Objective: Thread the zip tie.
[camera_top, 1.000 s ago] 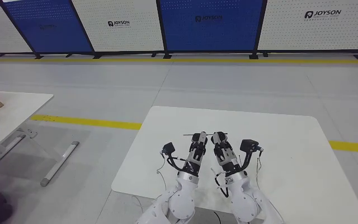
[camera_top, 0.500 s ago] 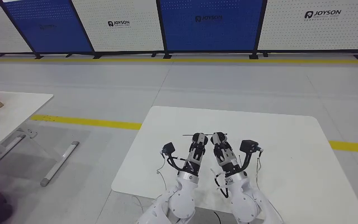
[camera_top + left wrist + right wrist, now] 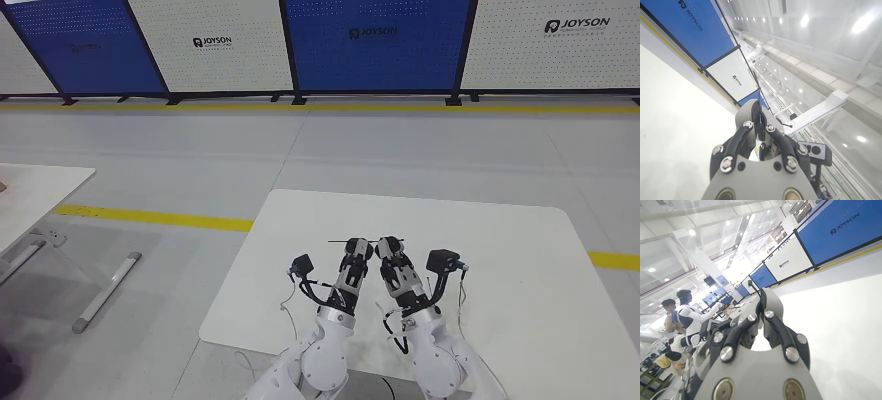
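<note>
zip tie (image 3: 759, 96), black, one: tail clamped in closed left hand (image 3: 759, 107), head end clamped in closed right hand (image 3: 761, 297), both above tabletop (image 3: 500, 260) toward its near edge; step judged alignment, next needing tail tip steered into head slot.

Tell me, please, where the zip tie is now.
In the top view, the zip tie is above the white table, gripped by left hand and right hand.

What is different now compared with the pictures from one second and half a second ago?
The right gripper shifted slightly toward the left gripper, so the gap between them is a little narrower. The left gripper closed on the zip tie, and nothing was released. Both grippers are now shut on the zip tie above the table.
</note>
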`<action>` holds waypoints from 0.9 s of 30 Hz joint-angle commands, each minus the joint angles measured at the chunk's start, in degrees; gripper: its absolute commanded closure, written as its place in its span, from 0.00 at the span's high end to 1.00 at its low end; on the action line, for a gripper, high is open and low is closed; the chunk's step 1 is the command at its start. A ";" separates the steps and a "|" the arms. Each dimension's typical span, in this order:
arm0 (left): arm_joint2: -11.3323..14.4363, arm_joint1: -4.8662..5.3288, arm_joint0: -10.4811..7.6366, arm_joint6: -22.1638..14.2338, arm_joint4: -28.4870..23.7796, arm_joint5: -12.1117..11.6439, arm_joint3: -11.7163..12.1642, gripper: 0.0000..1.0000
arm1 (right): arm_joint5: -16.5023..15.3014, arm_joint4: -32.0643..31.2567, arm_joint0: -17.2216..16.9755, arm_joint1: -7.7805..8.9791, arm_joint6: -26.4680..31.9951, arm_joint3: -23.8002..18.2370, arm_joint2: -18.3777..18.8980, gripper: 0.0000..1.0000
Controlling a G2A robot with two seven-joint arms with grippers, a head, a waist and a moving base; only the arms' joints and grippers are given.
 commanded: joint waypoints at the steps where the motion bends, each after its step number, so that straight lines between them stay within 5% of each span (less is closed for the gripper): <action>1: -0.05 -0.01 0.11 -0.44 -0.03 -0.24 -0.18 0.00 | -0.15 0.62 0.04 0.00 0.48 -0.03 -0.01 0.00; 20: -0.61 -0.15 0.65 -1.82 1.28 -1.05 -0.75 0.00 | 0.16 6.46 -0.05 0.06 3.51 -1.16 0.68 0.00; 24: -0.69 -0.22 0.51 -1.60 1.86 -0.86 -0.36 0.00 | 0.25 7.72 -0.09 0.04 3.66 -1.37 0.77 0.39; 27: -0.77 -0.28 0.43 -1.37 2.15 -0.53 0.03 0.00 | 0.26 7.83 -0.19 0.04 2.87 -1.51 0.89 0.44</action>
